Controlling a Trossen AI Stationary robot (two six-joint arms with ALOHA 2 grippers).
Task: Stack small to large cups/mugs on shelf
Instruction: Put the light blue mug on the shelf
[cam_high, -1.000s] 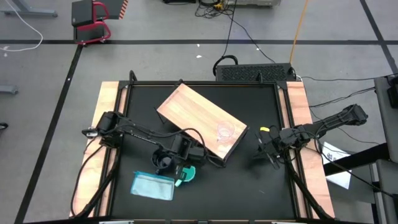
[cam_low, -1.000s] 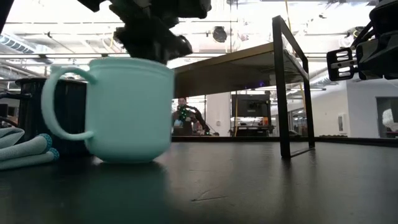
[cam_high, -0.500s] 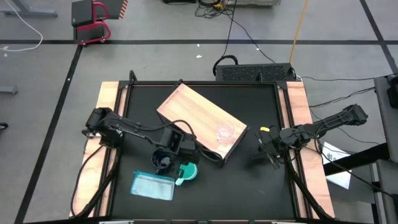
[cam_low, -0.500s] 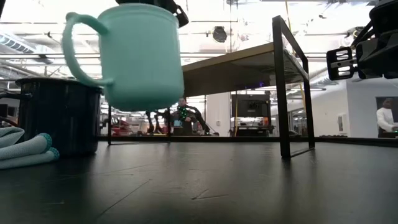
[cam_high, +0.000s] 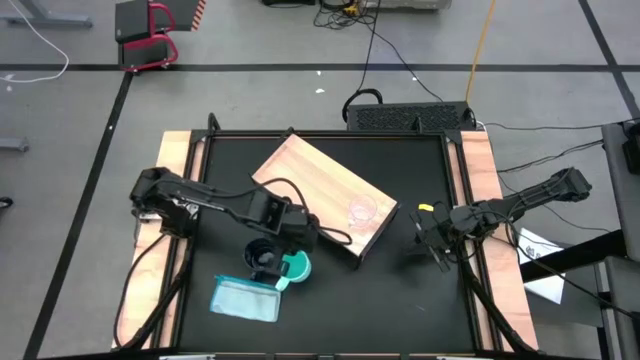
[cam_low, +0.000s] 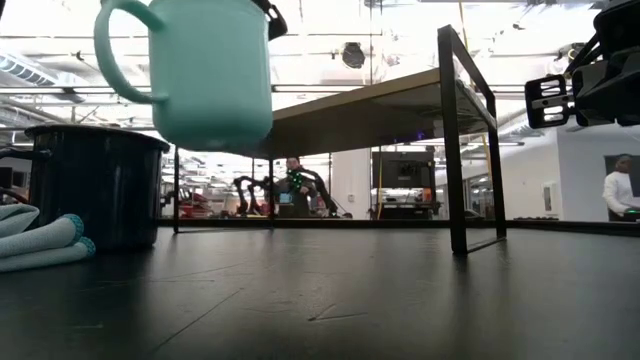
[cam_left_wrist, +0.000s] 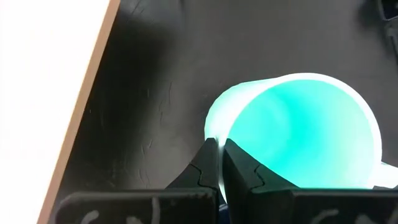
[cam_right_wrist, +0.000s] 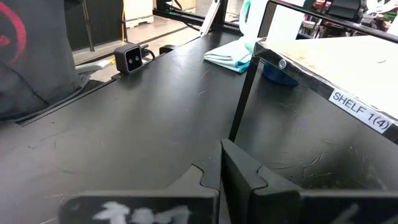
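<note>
The turquoise mug (cam_low: 210, 70) hangs in the air above the black table, with my left gripper (cam_left_wrist: 219, 163) shut on its rim. In the high view the mug (cam_high: 293, 266) is beside the dark mug (cam_high: 262, 257), which stands on its base on the table (cam_low: 95, 185). The light-wood shelf (cam_high: 325, 192) stands slantwise at mid-table on thin black legs (cam_low: 450, 140). A small clear cup (cam_high: 360, 212) stands on its top near the right end. My right gripper (cam_high: 437, 245) waits shut at the table's right, off the shelf's end. My left gripper holds the turquoise mug by its rim (cam_left_wrist: 217, 138), one finger inside the mug and one outside against the wall. The fingers come from above, pointing steeply down. The mug hangs below them, lifted clear of the table, mouth up and slightly tilted, with its handle (cam_low: 112, 50) free.
A flat light-blue packet (cam_high: 245, 298) lies near the front edge, in front of the dark mug. A folded pale cloth edge (cam_low: 40, 240) shows at the low view's left. The shelf's top (cam_left_wrist: 43, 93) lies close beside the lifted mug. Bare black table spreads toward the right front.
My left gripper has risen, carrying the turquoise mug from the table up until its base is about level with the dark mug's rim, and has drifted a little toward the far edge and the shelf. The mug has stayed mouth up, slightly tilted.
</note>
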